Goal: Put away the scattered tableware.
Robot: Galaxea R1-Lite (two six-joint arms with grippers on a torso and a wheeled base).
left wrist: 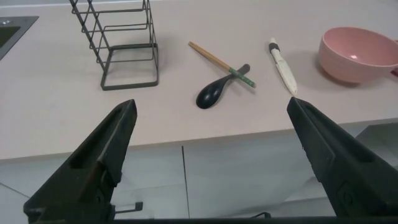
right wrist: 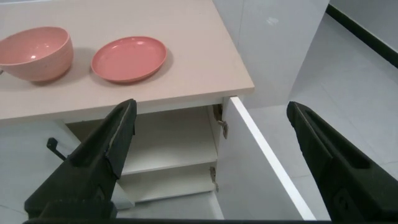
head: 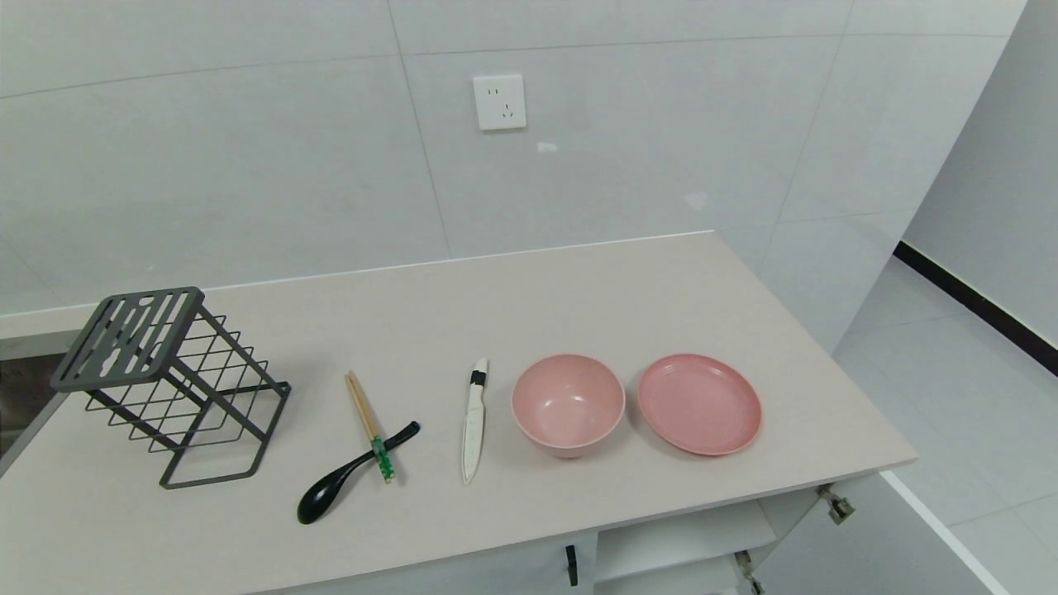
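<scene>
Beige tabletop (head: pixel 512 306): against white tiled wall
Dark grey wire rack (head: pixel 169 384): upright at left end
Wooden green-tipped chopsticks (head: pixel 364 411): crossing black plastic spoon (head: pixel 321 498), right of rack
White knife with black collar (head: pixel 474 421): between spoon and pink round bowl (head: pixel 567 403)
Pink shallow plate (head: pixel 698 402): just beside bowl, farthest right
Left claw (left wrist: pixel 211 165): spread wide, in front of tabletop edge
Right claw (right wrist: pixel 211 165): spread wide, near open white cabinet door (right wrist: pixel 261 155)

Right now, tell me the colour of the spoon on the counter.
Black; the spoon shows best in the head view.
</scene>
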